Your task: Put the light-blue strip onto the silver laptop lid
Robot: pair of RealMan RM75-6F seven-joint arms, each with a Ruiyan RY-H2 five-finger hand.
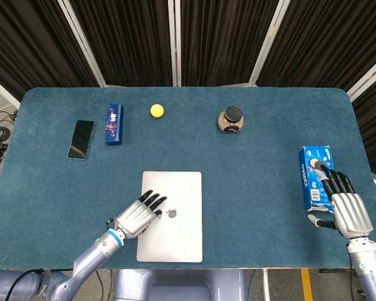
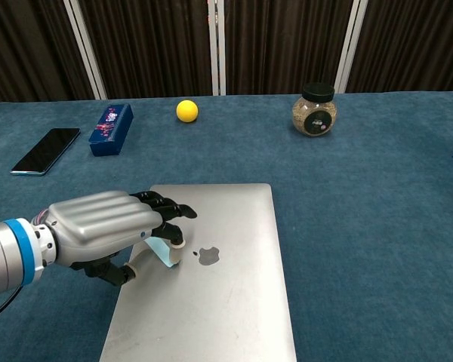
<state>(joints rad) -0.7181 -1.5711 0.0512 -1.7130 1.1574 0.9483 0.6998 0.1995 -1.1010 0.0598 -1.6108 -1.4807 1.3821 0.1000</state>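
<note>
The left hand (image 2: pixel 106 226) hovered over the silver laptop lid (image 2: pixel 219 302), with the light-blue strip (image 2: pixel 164 253) beneath its curled fingers just left of the logo, while the right hand (image 1: pixel 346 207) rested, fingers extended, beside a blue cookie box (image 1: pixel 312 172).

The left hand (image 2: pixel 106 226) is over the light-blue strip (image 2: pixel 164 253) on the closed silver laptop (image 2: pixel 226 302), the strip's lower end just left of the logo. Behind on the blue table (image 2: pixel 362 226) stand a phone (image 2: pixel 45 150), a dark-blue box (image 2: pixel 110 129), a yellow ball (image 2: pixel 186 111) and a jar (image 2: pixel 315 110)
</note>
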